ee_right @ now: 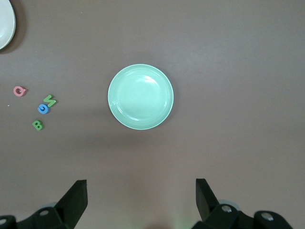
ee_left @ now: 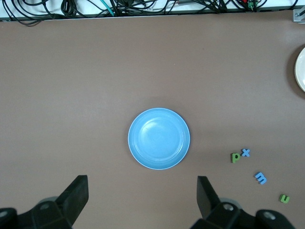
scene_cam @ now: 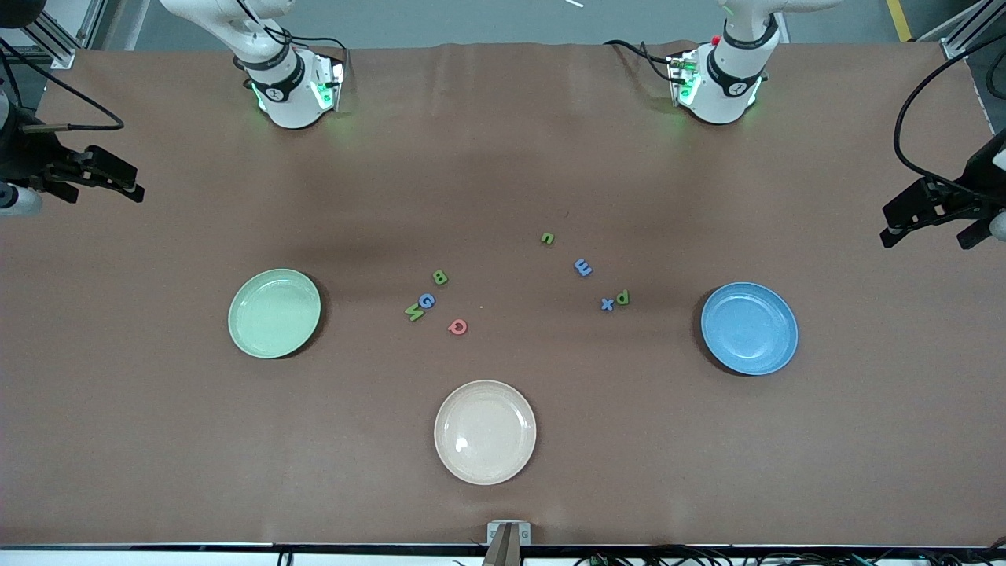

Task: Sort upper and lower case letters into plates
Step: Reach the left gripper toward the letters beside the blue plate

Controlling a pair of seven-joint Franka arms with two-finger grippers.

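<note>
Nothing is sorted yet. My left gripper hangs wide open over the table near the blue plate, my right gripper likewise near the green plate. I should start with the capital B, pinching squarely across its flat sides

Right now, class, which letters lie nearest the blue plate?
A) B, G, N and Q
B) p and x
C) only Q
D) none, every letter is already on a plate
B: the green p and blue x sit side by side on the table, closest to the blue plate; the other letters lie farther from it, and the plate holds nothing.
</note>
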